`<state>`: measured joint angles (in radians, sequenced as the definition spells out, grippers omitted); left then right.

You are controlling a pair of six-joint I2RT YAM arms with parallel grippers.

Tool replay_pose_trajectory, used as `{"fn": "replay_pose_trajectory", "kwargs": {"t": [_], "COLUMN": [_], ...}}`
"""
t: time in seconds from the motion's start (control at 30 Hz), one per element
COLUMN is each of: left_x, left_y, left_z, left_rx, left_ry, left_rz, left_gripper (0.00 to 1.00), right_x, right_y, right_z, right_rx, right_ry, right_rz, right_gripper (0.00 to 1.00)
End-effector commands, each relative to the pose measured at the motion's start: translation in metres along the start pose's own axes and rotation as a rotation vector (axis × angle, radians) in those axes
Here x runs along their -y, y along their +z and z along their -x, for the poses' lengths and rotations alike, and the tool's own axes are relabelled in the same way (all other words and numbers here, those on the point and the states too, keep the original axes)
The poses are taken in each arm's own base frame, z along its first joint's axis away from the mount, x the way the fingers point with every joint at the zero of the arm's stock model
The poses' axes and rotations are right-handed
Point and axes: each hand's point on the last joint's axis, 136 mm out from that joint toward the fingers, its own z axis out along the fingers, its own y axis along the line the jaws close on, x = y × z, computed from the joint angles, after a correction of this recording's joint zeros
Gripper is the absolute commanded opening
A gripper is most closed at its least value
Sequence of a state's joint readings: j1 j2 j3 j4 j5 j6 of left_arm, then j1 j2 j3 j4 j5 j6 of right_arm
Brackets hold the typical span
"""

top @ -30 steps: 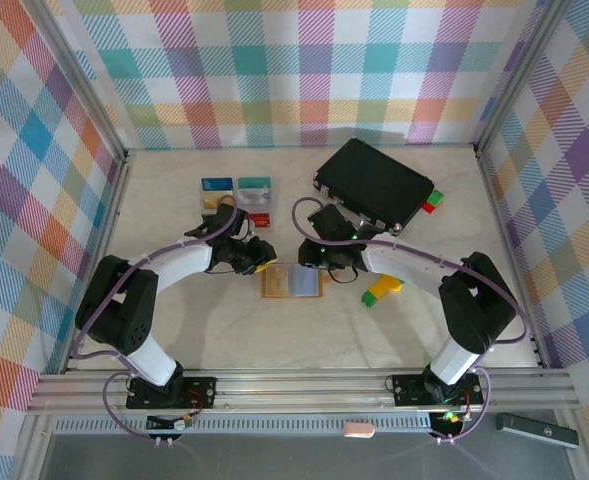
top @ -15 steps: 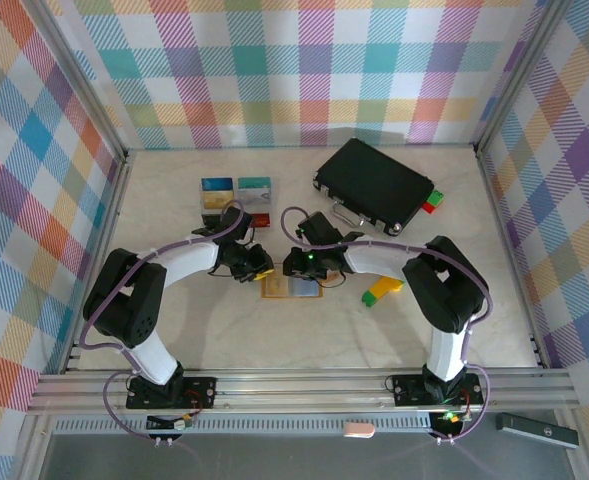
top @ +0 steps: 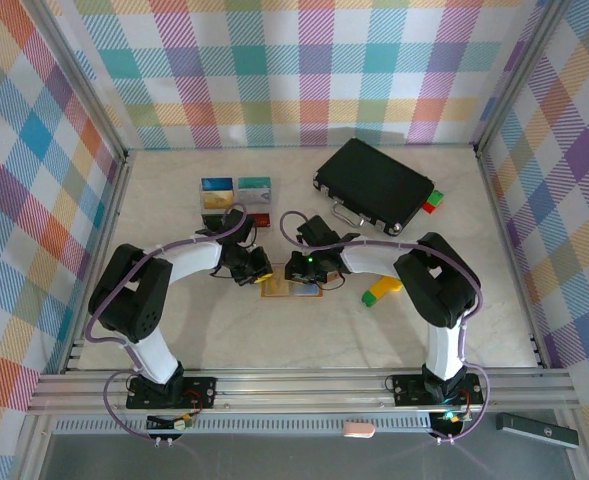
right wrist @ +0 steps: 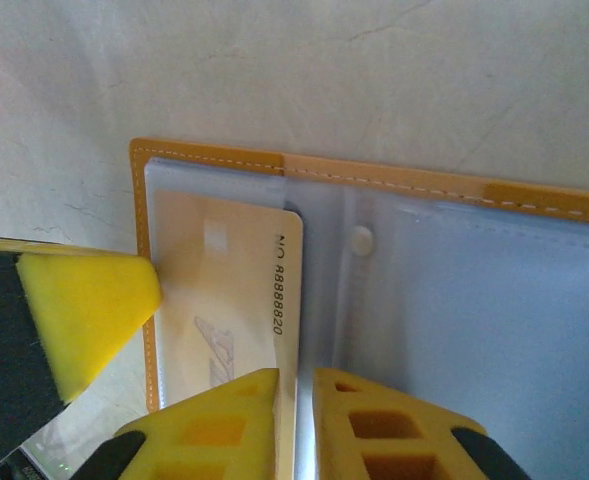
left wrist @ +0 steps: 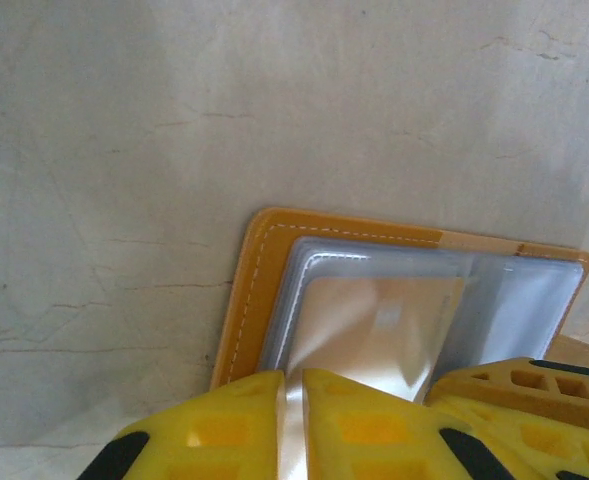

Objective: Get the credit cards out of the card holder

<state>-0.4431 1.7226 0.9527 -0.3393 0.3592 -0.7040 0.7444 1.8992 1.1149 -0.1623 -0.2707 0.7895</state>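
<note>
The orange-tan card holder point(top: 292, 289) lies open on the table between both arms. Its stitched edge point(left wrist: 242, 300) and grey-blue pockets point(right wrist: 474, 310) fill the wrist views. A pale credit card point(right wrist: 224, 290) printed with a number sticks partway out of the left pocket. My right gripper point(right wrist: 296, 385) is closing on that card's edge, low over the holder point(top: 297, 272). My left gripper point(left wrist: 292, 385) is still slightly open at the holder's left pocket point(top: 261, 273). Its yellow finger point(right wrist: 84, 310) rests on the holder's left rim. Several other credit cards point(top: 236, 198) lie at the back left.
A large black case point(top: 374, 183) with a metal handle lies at the back right, red and green blocks point(top: 431, 201) at its corner. A green-and-yellow block point(top: 382, 290) sits right of the holder. Plaid walls close in three sides.
Both grippers have come in over the card holder from either side, lowered onto it and nearly closed their fingers. The holder has stayed in place.
</note>
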Motion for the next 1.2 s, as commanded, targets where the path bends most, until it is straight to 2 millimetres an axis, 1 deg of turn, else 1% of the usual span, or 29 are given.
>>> {"fn": "replay_pose_trajectory", "kwargs": {"t": [0.0,0.27,0.6,0.97,1.1,1.17], "left_x": [-0.015,-0.018,-0.018,-0.02,-0.021,-0.021], "left_y": [0.005,0.008,0.011,0.014,0.013,0.01], "left_z": [-0.003,-0.005,-0.006,-0.008,-0.007,-0.005], "left_rx": [-0.01,-0.021,-0.028,-0.037,-0.033,-0.021], "left_ry": [0.012,0.013,0.018,0.018,0.017,0.02], "left_rz": [0.076,0.084,0.078,0.081,0.085,0.095], "left_gripper": [0.12,0.09,0.09,0.08,0.08,0.1], "right_x": [-0.001,-0.002,-0.007,-0.015,-0.013,-0.009], "right_y": [0.001,0.003,0.007,0.004,0.002,0.001], "right_z": [0.004,0.004,0.003,0.005,0.006,0.007], "right_rx": [-0.01,-0.022,-0.044,-0.041,-0.03,-0.018], "right_ry": [0.01,0.019,0.014,0.001,0.004,0.008], "right_rz": [-0.004,0.013,0.043,0.078,0.073,0.057], "right_gripper": [0.16,0.16,0.15,0.1,0.07,0.06]}}
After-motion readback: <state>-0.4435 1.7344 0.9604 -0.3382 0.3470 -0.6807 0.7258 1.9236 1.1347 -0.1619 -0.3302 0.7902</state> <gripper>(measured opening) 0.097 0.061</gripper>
